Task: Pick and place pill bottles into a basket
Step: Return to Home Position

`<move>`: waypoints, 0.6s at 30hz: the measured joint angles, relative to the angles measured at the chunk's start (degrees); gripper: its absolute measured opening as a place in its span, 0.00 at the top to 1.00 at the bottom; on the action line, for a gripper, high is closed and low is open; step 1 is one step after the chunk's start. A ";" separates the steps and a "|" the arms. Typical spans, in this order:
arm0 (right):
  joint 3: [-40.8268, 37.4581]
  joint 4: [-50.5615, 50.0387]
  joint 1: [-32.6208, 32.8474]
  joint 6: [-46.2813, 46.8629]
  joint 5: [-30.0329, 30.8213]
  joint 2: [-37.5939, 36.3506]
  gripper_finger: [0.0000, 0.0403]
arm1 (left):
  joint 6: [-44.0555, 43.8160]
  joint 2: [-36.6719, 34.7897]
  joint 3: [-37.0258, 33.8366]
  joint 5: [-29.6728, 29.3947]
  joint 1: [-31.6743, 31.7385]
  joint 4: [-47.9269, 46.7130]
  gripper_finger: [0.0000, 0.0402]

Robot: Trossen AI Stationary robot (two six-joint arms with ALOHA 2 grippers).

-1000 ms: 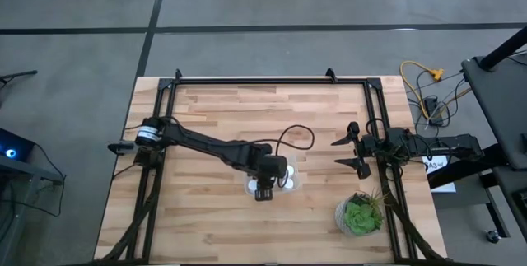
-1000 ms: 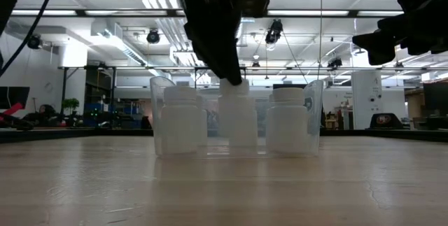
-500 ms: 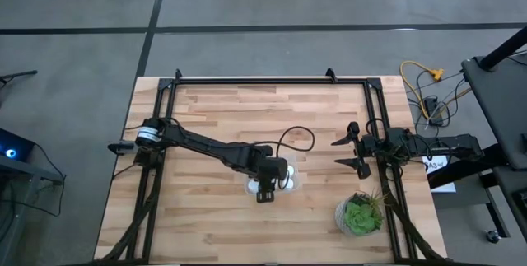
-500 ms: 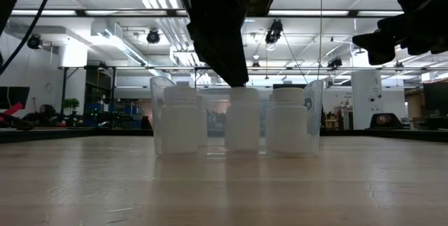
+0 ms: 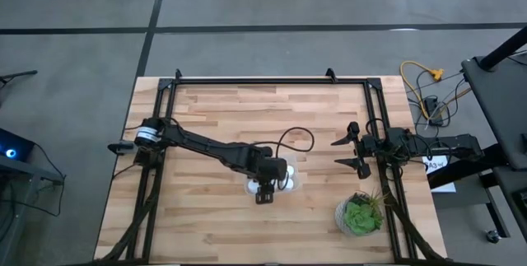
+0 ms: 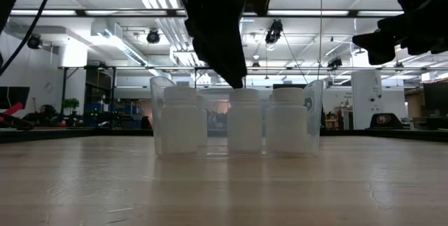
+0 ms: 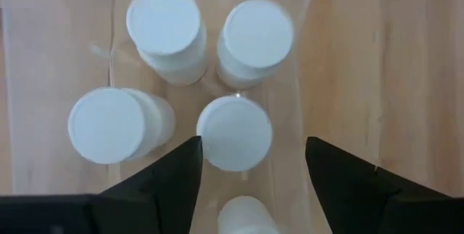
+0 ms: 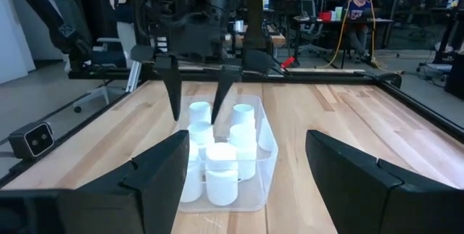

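The clear basket (image 5: 284,182) stands on the table's middle with several white pill bottles upright in it. My left gripper (image 7: 252,143) hangs open just above it, fingers pointing down, one on either side of a bottle's cap (image 7: 234,132) without touching it. In the low view the gripper (image 6: 236,80) ends just above that middle bottle (image 6: 245,121). The right wrist view shows the left gripper (image 8: 197,93) over the bottles (image 8: 221,169). My right gripper (image 5: 350,147) waits open at the table's right side.
A green potted plant (image 5: 360,214) stands at the near right of the table. Black frame rails (image 5: 272,80) run along the far edge and both sides. Bare wood (image 5: 206,200) lies left of and in front of the basket.
The middle bottle, held raised under my left gripper's fingers a second ago, has come down and now stands on the basket floor, free of the fingers. My left gripper has stayed just above the basket.
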 joint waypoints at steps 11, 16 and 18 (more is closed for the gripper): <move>0.00 0.00 0.00 0.18 0.00 -0.02 0.34 | 4.81 -7.98 -0.32 -0.62 -1.48 1.16 0.43; 0.00 0.00 0.01 -0.12 -0.03 0.00 0.34 | 7.34 -11.76 -1.91 -3.27 -1.36 4.79 0.43; 0.00 0.00 0.00 -0.08 0.00 0.00 0.34 | 6.53 -12.74 -1.95 -3.51 -1.19 5.36 0.43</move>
